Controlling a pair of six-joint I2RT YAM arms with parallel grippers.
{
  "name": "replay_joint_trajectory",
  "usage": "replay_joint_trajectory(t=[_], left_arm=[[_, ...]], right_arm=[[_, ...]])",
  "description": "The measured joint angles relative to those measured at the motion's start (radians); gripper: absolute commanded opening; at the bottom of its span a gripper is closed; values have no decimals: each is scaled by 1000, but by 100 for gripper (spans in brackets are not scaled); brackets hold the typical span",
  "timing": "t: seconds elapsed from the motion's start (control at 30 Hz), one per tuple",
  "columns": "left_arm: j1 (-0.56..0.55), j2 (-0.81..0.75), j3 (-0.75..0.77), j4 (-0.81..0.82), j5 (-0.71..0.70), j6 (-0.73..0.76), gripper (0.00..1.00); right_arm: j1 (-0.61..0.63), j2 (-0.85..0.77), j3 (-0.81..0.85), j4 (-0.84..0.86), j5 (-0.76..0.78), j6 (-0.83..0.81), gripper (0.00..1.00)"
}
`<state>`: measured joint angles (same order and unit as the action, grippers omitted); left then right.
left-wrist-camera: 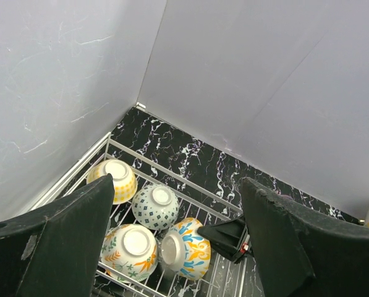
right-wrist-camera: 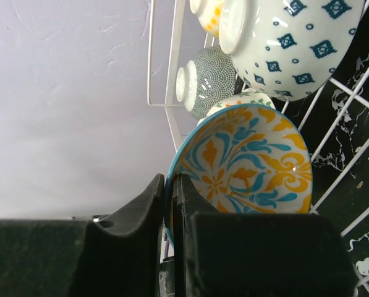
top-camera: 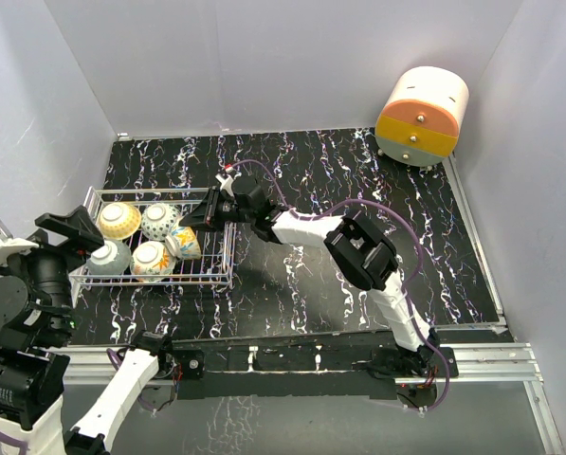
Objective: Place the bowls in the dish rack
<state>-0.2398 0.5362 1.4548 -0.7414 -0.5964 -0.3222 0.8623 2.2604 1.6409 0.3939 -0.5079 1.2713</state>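
The white wire dish rack (top-camera: pixel 228 258) sits at the table's left, also in the left wrist view (left-wrist-camera: pixel 190 184) and the right wrist view (right-wrist-camera: pixel 174 62). Inside lie a yellow bowl (top-camera: pixel 118 220), a blue-white bowl (top-camera: pixel 159 221), a grey bowl (top-camera: pixel 109 257) and an orange-green flowered bowl (top-camera: pixel 153 259). My right gripper (top-camera: pixel 199 222) is shut on the rim of the cream-yellow, teal-rimmed bowl (right-wrist-camera: pixel 246 167), which is tilted on its side in the rack's right part (left-wrist-camera: pixel 187 247). My left gripper (top-camera: pixel 69 227) is open and empty, above the rack's left end.
An orange-and-cream round drawer unit (top-camera: pixel 423 116) stands at the back right. Grey walls close in the back and both sides. A metal rail (top-camera: pixel 311 360) runs along the near edge. The black marbled table top (top-camera: pixel 358 180) lies right of the rack.
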Motion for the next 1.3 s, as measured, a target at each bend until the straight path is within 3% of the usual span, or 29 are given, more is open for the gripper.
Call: replay_joint_trajectory(t=[0.3, 0.47, 0.6, 0.9, 1.07, 1.3], left_arm=[[0, 7, 6, 2, -8, 15, 82], [0, 12, 6, 2, -7, 16, 82], [0, 12, 6, 2, -8, 16, 82], [0, 12, 6, 1, -8, 16, 82], [0, 12, 6, 0, -8, 16, 82], [0, 12, 6, 0, -8, 15, 82]], right_arm=[[1, 11, 8, 24, 10, 41, 9], [2, 10, 5, 18, 41, 47, 28], [14, 10, 5, -6, 72, 38, 36], [26, -24, 4, -111, 143, 18, 36], [21, -63, 4, -204, 214, -18, 27], [25, -102, 4, -283, 298, -57, 26]])
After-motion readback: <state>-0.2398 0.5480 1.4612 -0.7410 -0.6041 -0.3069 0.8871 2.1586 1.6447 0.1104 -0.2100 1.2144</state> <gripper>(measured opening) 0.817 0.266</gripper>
